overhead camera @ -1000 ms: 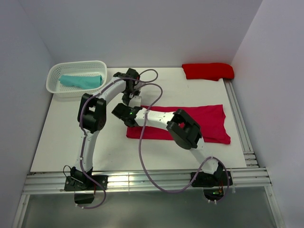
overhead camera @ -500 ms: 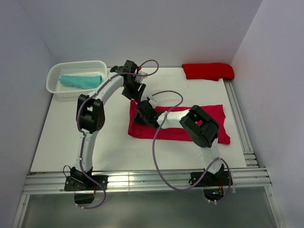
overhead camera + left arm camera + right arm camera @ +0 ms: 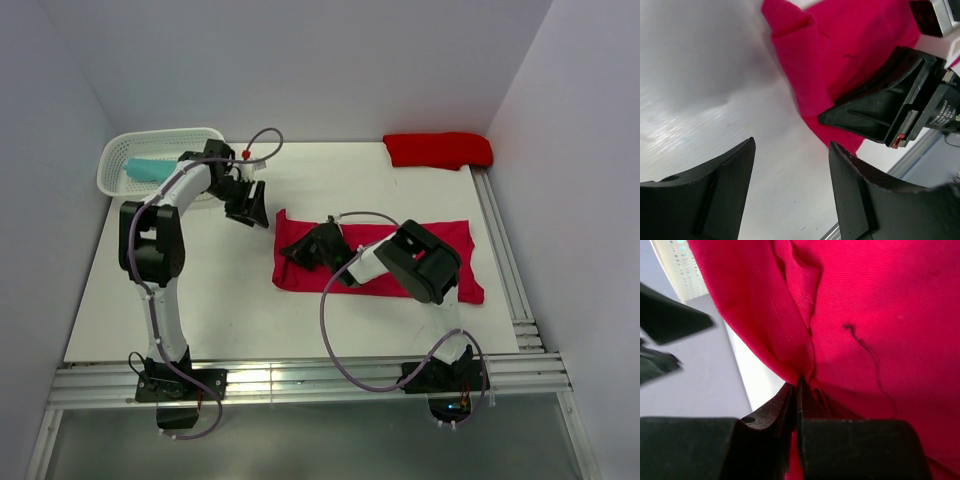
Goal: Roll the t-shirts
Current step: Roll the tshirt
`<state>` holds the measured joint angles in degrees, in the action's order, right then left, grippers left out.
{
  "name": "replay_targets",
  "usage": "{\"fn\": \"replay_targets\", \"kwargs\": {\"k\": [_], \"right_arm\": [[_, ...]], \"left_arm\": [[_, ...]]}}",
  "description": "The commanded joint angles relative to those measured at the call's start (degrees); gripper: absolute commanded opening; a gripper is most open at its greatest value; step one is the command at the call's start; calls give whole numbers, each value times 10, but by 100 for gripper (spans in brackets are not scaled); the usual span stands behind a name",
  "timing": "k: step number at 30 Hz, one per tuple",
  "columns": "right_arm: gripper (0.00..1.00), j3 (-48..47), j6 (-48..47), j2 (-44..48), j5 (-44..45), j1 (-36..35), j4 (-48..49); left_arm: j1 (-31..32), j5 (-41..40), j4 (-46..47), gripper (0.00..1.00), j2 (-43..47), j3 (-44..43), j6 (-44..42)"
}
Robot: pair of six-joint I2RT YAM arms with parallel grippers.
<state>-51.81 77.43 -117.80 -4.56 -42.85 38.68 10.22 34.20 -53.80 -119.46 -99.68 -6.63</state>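
On the white tabletop (image 3: 230, 300), the right fingers (image 3: 767, 417) clamp a fold at the left edge of the spread raspberry-crimson cloth t-shirt (image 3: 470, 270), while the left fingers (image 3: 715, 195) stand apart, empty, nearby.

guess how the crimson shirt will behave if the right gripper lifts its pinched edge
Probably floppy: the crimson t-shirt bunches into folds where the right gripper pinches it. Being thin cloth lying flat, the rest would likely drape and drag, not lift stiffly.
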Motion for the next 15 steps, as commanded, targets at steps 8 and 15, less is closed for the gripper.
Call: {"fn": "replay_targets", "kwargs": {"k": [8,15], "right_arm": [[4,36,26,-16,-9,8,14],[4,43,30,-23,-14,13,24]], "left_arm": [[7,148,160,66,-56,62,58],[7,156,205,64,-107,57,109]]}}
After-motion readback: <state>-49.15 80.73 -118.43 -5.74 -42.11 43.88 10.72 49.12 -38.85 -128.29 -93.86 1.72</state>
